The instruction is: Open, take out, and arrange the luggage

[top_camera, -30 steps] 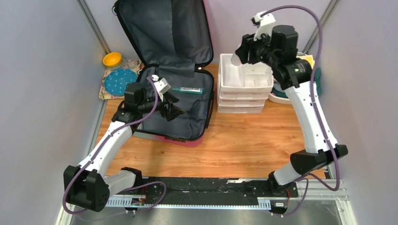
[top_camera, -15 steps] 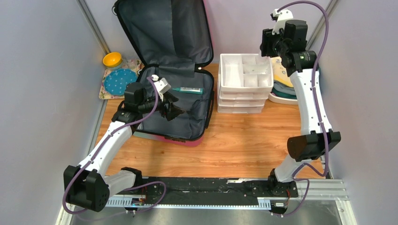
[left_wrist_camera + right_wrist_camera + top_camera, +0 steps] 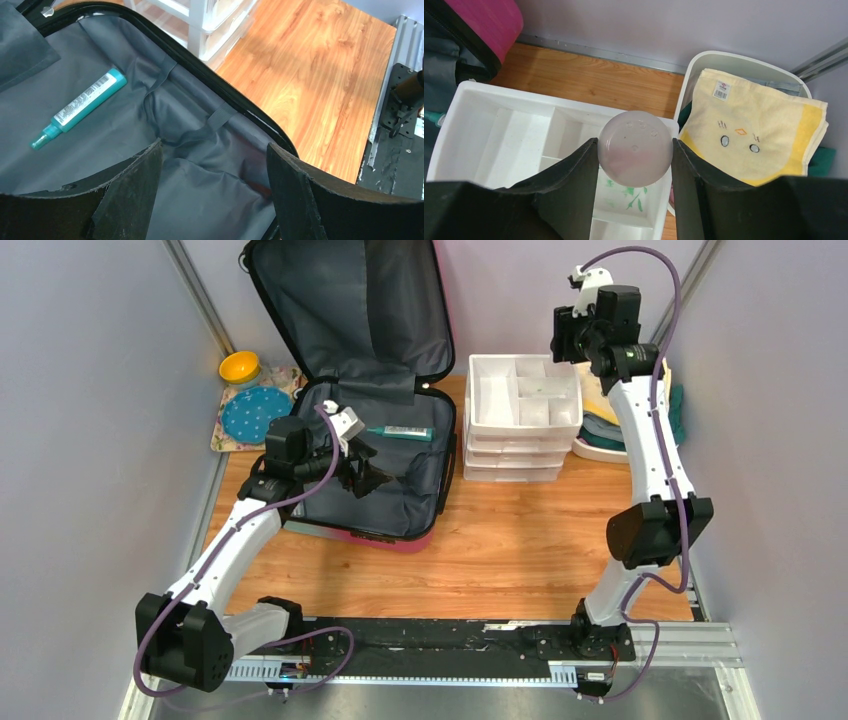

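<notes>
The suitcase (image 3: 415, 495) lies open on the left of the table (image 3: 520, 540), its lid propped upright against the back wall. A teal tube (image 3: 80, 107) rests on the grey lining. The left gripper (image 3: 215, 167) hangs over that lining, jaws wide and empty. The right gripper (image 3: 634, 145) clasps a round clear tub (image 3: 636, 162) above the white drawer unit (image 3: 490, 400) (a yellow towel (image 3: 749, 125) fills the basin (image 3: 704, 57) beside it)

No legible text; white label (image 3: 82, 102) on teal tube (image 3: 114, 79), tag (image 3: 722, 89) on yellow towel (image 3: 774, 120) (both too small)
</notes>
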